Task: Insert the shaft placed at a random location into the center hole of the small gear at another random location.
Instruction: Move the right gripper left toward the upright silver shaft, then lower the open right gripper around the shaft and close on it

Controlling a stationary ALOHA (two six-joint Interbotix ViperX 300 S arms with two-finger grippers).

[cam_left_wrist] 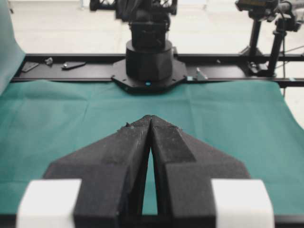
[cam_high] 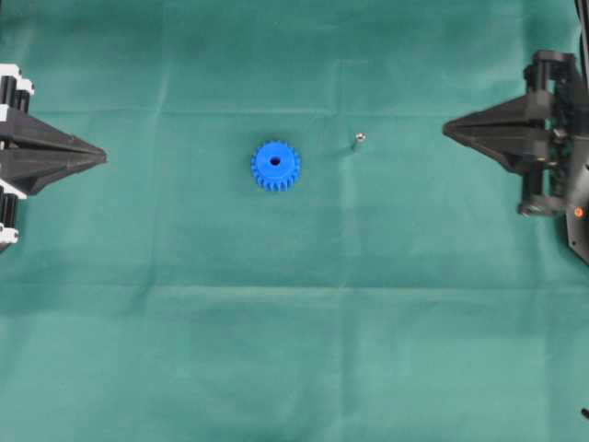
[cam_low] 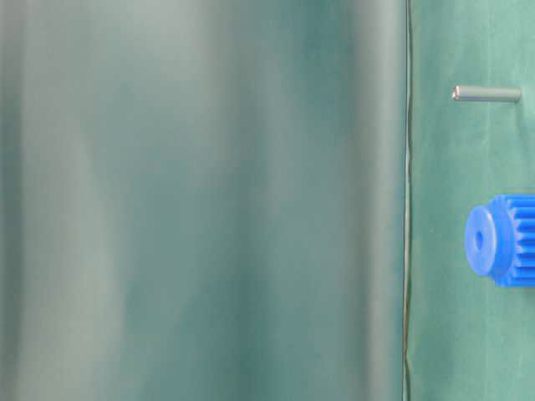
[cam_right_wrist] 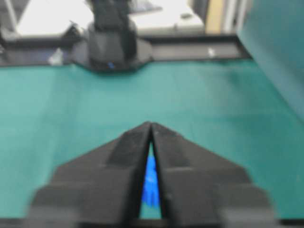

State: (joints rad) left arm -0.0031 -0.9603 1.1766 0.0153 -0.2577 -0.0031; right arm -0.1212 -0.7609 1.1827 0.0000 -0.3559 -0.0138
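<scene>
My 2 jaws, left (cam_high: pixel 103 158) and right (cam_high: pixel 445 129), are closed on nothing, far apart. The gear (cam_high: pixel 275 166) lies flat mid-counter, hole (cam_high: pixel 275 162) up, pin (cam_high: pixel 359 140) just beside it

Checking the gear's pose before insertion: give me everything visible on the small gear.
The small gear is bright blue, plastic-looking, with teeth all round and a raised round hub. The center hole shows dark and unfilled. It lies flat on the green cloth, hub and hole facing up, near mid-table. Nothing else touches it: the shaft lies apart, toward the right arm's side, and both tools are back at the table's edges.
</scene>
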